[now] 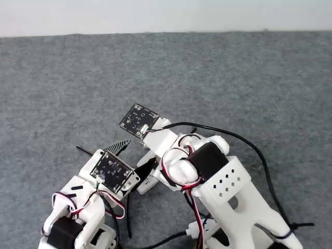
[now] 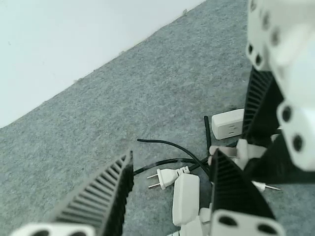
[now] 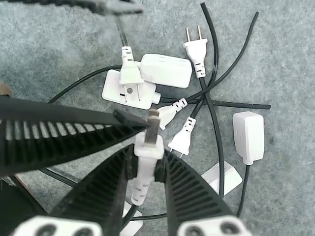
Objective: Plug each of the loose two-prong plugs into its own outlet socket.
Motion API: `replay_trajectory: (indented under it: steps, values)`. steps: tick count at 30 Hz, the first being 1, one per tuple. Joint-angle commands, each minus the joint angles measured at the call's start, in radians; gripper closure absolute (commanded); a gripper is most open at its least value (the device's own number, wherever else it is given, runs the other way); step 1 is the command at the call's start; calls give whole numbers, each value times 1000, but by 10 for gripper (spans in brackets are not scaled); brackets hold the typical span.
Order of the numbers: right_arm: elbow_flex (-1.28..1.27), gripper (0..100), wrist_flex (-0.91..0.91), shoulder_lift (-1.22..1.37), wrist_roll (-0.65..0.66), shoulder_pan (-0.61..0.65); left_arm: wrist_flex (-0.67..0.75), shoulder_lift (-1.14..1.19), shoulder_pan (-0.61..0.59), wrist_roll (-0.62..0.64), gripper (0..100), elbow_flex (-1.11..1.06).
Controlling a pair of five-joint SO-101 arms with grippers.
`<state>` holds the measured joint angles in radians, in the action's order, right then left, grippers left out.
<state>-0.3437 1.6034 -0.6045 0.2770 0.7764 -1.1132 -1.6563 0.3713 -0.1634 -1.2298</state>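
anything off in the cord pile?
Yes. The black cords cross in a tangle, and the sockets lie at mixed angles among them. One loose plug lies across a socket block with its prongs bare, not inserted. The right gripper holds another plug.

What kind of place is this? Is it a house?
Probably a robot practice bench, not a home: a grey mat against a bare white wall, two robot arms, and loose plugs and sockets to work on.
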Motion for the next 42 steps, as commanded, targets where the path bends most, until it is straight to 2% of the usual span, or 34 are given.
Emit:
replay_trajectory:
  steps: [1,42]
  values:
    - [8,991,-7,-38,-8,68,11,20,6,-8,751,28]
    - [-18,991,-28,-39,-11,70,25,20,2,-8,753,16]
